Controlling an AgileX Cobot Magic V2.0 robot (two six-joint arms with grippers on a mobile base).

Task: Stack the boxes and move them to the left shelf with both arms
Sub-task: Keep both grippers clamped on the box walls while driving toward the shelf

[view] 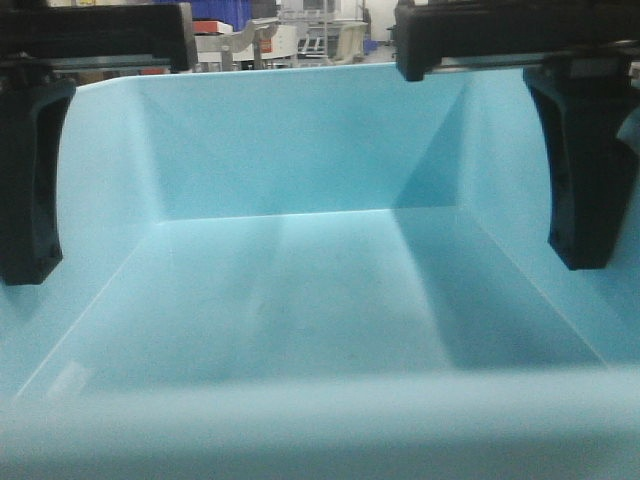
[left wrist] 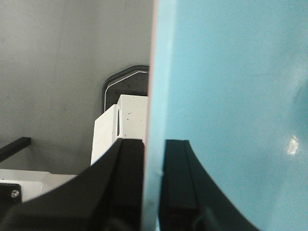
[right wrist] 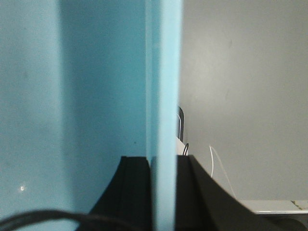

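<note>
The light blue box (view: pixel 300 280) fills the front view, its open inside facing me. My left gripper (left wrist: pixel 154 144) is shut on its left wall, one finger (view: pixel 30 180) inside the tub. A thin salmon edge of the pink box (left wrist: pixel 149 96) runs along the outer face of that wall, also between the left fingers. My right gripper (right wrist: pixel 163 161) is shut on the blue box's right wall (right wrist: pixel 163 72), with one finger (view: pixel 590 170) inside. The left shelf is out of view.
Over the tub's far rim I see white machinery (view: pixel 260 45) and a blue panel (view: pixel 225 12) far back. A white block (left wrist: pixel 122 125) and grey floor (left wrist: pixel 57 72) lie beyond the left gripper. A white surface (right wrist: pixel 274 206) shows beside the right gripper.
</note>
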